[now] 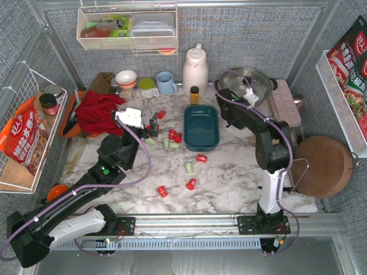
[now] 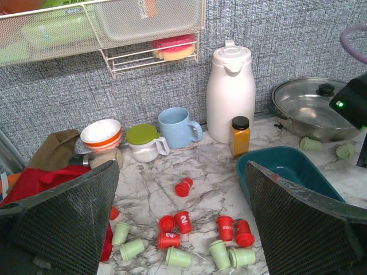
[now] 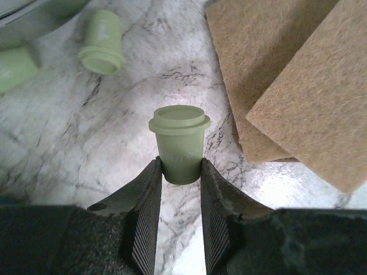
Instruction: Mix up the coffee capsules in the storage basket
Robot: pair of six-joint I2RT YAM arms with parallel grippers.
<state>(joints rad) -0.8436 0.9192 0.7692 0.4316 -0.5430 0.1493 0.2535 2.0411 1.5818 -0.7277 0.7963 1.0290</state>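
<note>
Top external: left gripper [image 1: 151,122] hangs over the marble table [image 1: 241,177], jaws spread as wide as they go, nothing between them. Left wrist agrees: both fingers [image 2: 69,217] are far apart. Just ahead of and below them, red capsules [image 2: 183,220] and green capsules [image 2: 178,258] lie loose on the table in a cluster. A few strays sit back toward the arm bases, behind and right of that gripper. Storage basket [image 1: 201,127] stands on the table just right of the left gripper, between the two grippers. In the left wrist view its near corner is hidden behind the right-hand finger. Right gripper [image 3: 180,172] is beyond and right of the basket, near the pan [image 1: 261,80]. Right wrist: fingertips pinch the narrow end of one green capsule [image 3: 179,143], whose wide rim points away from the gripper. It's lifted off the table. Two more green ones lie ahead-left of it, and tan mats [image 3: 287,74] lie ahead-right.
</note>
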